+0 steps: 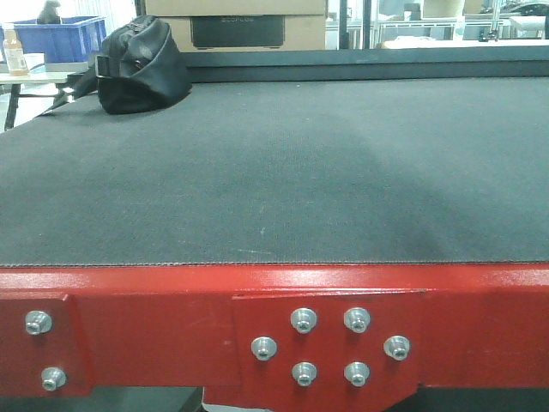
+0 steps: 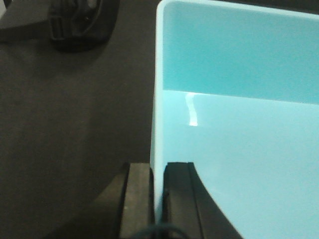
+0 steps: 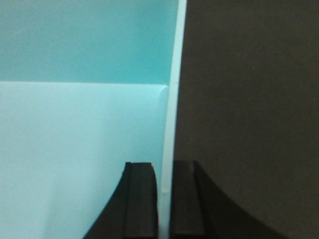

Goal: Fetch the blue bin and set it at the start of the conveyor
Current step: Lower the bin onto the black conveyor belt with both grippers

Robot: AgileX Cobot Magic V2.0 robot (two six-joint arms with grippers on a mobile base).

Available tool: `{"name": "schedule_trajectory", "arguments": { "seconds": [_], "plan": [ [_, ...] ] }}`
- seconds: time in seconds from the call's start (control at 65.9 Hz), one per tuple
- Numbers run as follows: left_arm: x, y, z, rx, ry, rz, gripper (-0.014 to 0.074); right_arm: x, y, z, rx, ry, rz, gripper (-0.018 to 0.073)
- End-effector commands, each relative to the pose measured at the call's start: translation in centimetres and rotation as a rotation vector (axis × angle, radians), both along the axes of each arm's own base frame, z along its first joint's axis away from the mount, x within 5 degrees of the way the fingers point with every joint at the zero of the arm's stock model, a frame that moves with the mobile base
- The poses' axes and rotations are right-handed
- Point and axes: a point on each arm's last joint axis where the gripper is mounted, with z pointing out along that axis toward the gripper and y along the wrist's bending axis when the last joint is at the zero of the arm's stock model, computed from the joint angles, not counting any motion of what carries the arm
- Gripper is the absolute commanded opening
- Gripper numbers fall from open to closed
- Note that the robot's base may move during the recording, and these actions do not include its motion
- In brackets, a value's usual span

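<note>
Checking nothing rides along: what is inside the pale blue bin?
The blue bin shows bare floor and walls, plus one finger each of the left gripper and right gripper. The rest is off-frame.

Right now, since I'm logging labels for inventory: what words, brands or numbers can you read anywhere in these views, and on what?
Nothing is legible.
On the dark panel of the cardboard box: one faint word, too blurred to read.
On the bottle at far left: label too small to read.
On the blue bin, conveyor belt, red frame and black bag: no markings seen.
</note>
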Motion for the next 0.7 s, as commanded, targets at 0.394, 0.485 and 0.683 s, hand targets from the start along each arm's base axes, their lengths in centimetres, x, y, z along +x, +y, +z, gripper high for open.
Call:
{"name": "schedule_trajectory", "arguments": {
  "seconds": [0.394,0.485,0.683],
  "plan": [
    [7.4,-3.5,-9.0,-0.024,0.101,-0.11,-0.0111,8.8,0.0,-8.2,0.023,0.004,0.023,-0.0154],
    [8.0,-3.3,-9.8,-0.02,0.113,-0.101,-0.0111,9.4,0.3,-8.8,0.019,-0.013,0.044,-0.0154],
    [8.8,-3.1,-11.1,-0.015,0.13,-0.092,-0.0111,10.0,0.4,-10.7,0.002,0.053,0.033,-0.0154]
  ]
}}
